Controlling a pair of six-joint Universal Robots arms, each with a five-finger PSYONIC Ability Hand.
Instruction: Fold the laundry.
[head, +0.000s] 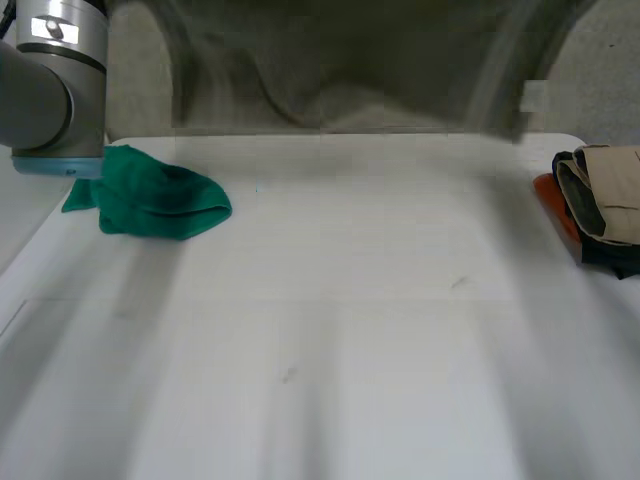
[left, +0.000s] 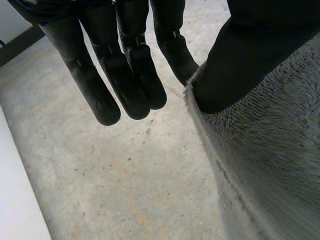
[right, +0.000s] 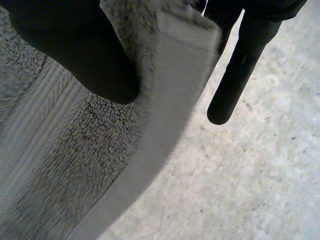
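A grey fleecy towel (head: 340, 70) hangs spread out above the table's far edge. In the left wrist view my left hand (left: 125, 75) pinches the towel (left: 270, 165) at its edge, with the thumb pressed on the pile and the fingers straight beside it. My right hand (right: 85, 55) grips the towel (right: 60, 165) near its smooth hem, thumb on the fleece and a finger behind the edge. My left arm (head: 50, 80) rises at the left of the head view.
A crumpled green cloth (head: 155, 195) lies on the white table (head: 350, 320) at the far left. A stack of folded clothes (head: 600, 200), tan, dark and orange, sits at the right edge. Grey concrete floor (left: 125, 190) lies below the hands.
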